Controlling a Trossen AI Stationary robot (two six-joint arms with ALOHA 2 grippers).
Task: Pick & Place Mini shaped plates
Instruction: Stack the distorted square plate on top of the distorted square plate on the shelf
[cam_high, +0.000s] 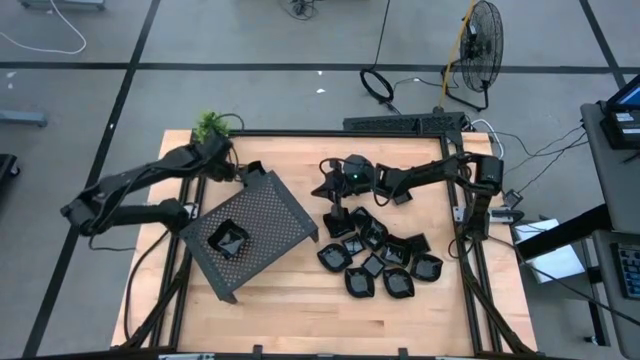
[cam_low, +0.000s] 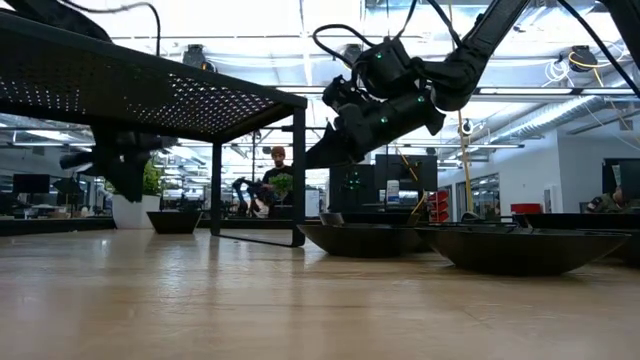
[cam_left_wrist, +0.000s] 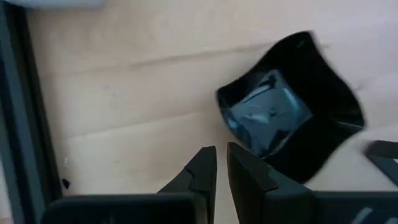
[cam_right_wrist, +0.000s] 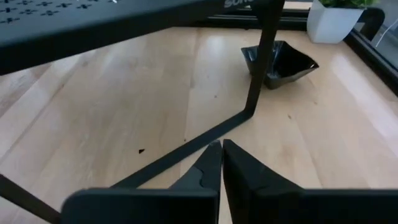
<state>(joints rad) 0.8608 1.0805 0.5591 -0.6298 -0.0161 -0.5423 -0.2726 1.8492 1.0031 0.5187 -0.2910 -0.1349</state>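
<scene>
One mini shaped plate (cam_high: 228, 240) lies on top of the dark perforated tray (cam_high: 270, 210), which stands on legs. Another plate (cam_left_wrist: 292, 106) rests on the wood by the tray's far left corner (cam_high: 252, 170). My left gripper (cam_left_wrist: 221, 165) hovers just short of that plate, pointing steeply down, slightly open with nothing between its fingers. Several more plates (cam_high: 380, 262) lie in a cluster right of the tray. My right gripper (cam_right_wrist: 221, 155) hangs above the table between tray and cluster (cam_high: 328, 188), shut and empty, pointing toward the tray's leg (cam_right_wrist: 261, 68).
A small potted plant (cam_high: 212, 124) stands at the table's far left corner, right beside my left arm. A black frame rail (cam_left_wrist: 15, 112) runs along the table's edge. Bare wood lies in front of the tray and the cluster, toward the near edge (cam_high: 320, 320).
</scene>
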